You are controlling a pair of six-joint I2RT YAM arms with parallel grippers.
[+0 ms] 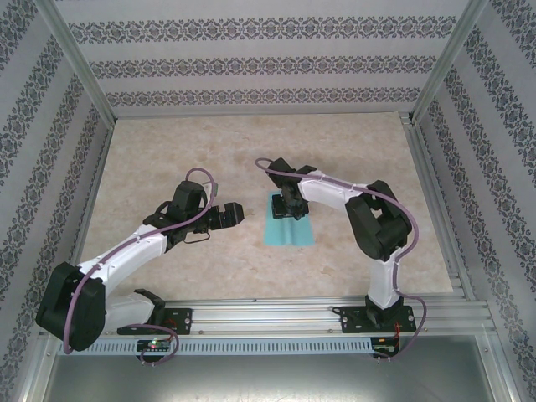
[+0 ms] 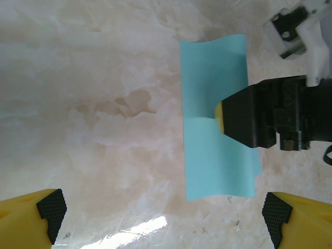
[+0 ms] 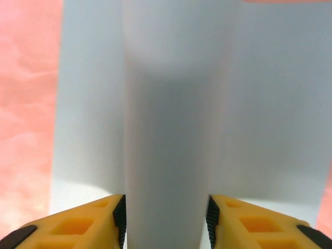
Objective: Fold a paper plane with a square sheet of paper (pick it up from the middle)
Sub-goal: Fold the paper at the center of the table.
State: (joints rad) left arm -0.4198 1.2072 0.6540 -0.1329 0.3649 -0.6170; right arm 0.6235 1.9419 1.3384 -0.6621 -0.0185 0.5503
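Note:
The square sheet of paper (image 1: 289,232) lies turquoise on the marble table top, just right of centre. My right gripper (image 1: 291,209) points down on its middle. In the right wrist view the sheet (image 3: 176,104) looks pale grey, and its middle is bulged into a raised ridge running away from the camera. The right gripper (image 3: 166,220) has both pads pressed against the sides of that ridge. From the left wrist I see the sheet (image 2: 212,161) with the right gripper (image 2: 223,115) on it. My left gripper (image 1: 239,213) hovers open to the sheet's left, its fingers (image 2: 52,207) spread wide above bare table.
Patterned walls and aluminium posts (image 1: 79,67) close in the table on three sides. An aluminium rail (image 1: 268,316) carrying both arm bases runs along the near edge. Bare marble (image 1: 251,151) lies beyond and left of the sheet.

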